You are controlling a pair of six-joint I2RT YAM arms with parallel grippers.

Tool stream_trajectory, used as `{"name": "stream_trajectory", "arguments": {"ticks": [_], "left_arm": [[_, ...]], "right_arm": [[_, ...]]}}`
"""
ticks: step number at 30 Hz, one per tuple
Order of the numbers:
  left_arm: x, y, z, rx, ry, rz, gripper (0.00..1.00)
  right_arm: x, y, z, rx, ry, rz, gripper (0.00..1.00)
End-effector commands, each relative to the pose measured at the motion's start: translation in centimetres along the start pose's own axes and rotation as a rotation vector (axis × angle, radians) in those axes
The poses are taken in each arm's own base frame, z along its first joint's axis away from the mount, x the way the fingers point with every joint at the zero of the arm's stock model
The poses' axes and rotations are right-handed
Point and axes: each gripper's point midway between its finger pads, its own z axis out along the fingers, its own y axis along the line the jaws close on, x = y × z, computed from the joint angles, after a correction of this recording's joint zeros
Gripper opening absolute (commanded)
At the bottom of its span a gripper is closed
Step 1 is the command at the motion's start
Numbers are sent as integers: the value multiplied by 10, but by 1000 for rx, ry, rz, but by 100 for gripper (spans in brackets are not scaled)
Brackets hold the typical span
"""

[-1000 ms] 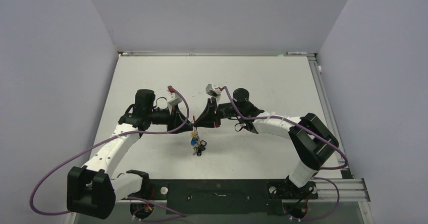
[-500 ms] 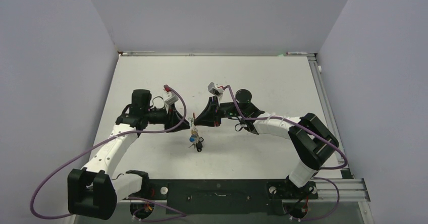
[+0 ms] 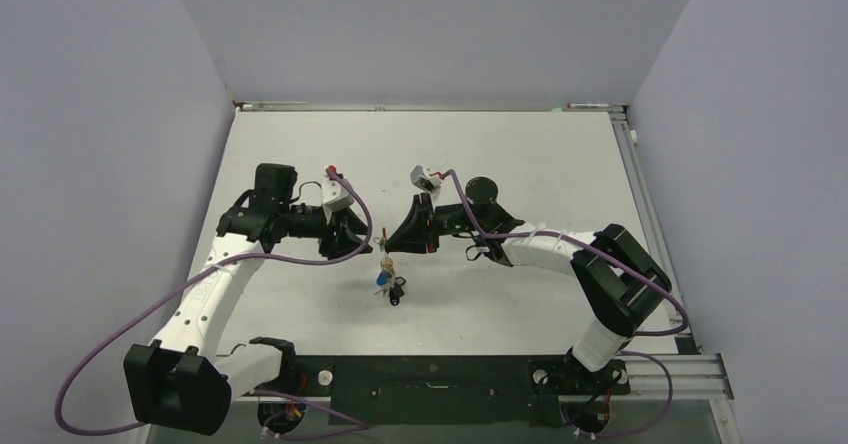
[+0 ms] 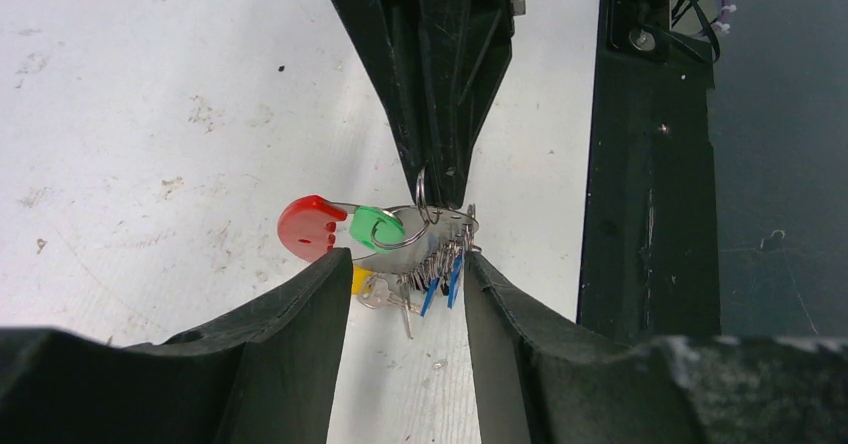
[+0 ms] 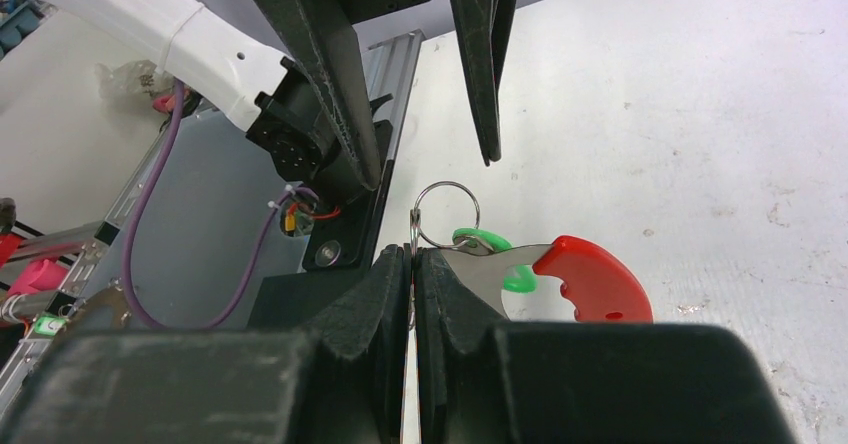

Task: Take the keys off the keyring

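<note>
The keyring (image 4: 425, 241) is a grey crescent with a red arc (image 4: 304, 227). It hangs above the table from a small wire loop (image 5: 446, 208). My right gripper (image 5: 413, 260) is shut on that loop; in the left wrist view its closed fingers (image 4: 440, 84) come down onto it. The keys (image 4: 432, 276) dangle under the ring with blue, yellow and one green tag (image 4: 372, 228). In the top view the bunch (image 3: 388, 280) hangs between both grippers. My left gripper (image 4: 407, 264) is open and empty, its fingers either side of the keys and a little short of them.
The black base rail (image 4: 650, 164) and the arm mounts run along the near table edge. Purple cables (image 3: 200, 289) loop beside the left arm. White table (image 3: 520, 154) lies behind both grippers.
My left arm has risen a little. The right gripper and the hanging bunch have stayed in place.
</note>
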Motion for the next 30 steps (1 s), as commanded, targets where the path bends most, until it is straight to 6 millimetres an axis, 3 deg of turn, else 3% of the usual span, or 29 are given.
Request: {"name": "stream_trajectory", "arguments": {"ticks": [1, 11, 17, 21, 30], "left_arm": [[-5, -6, 1, 36, 2, 74, 42], [-3, -15, 10, 80, 24, 113, 37], [5, -16, 11, 78, 41, 109, 11], [10, -17, 11, 80, 49, 102, 1], [13, -19, 16, 82, 53, 88, 0]], "right_arm": [[-19, 17, 3, -69, -33, -96, 5], [-19, 21, 8, -88, -27, -85, 5], [-23, 23, 8, -96, -42, -74, 5], [-27, 23, 7, -89, -63, -63, 5], [-30, 17, 7, -59, -116, -17, 5]]}}
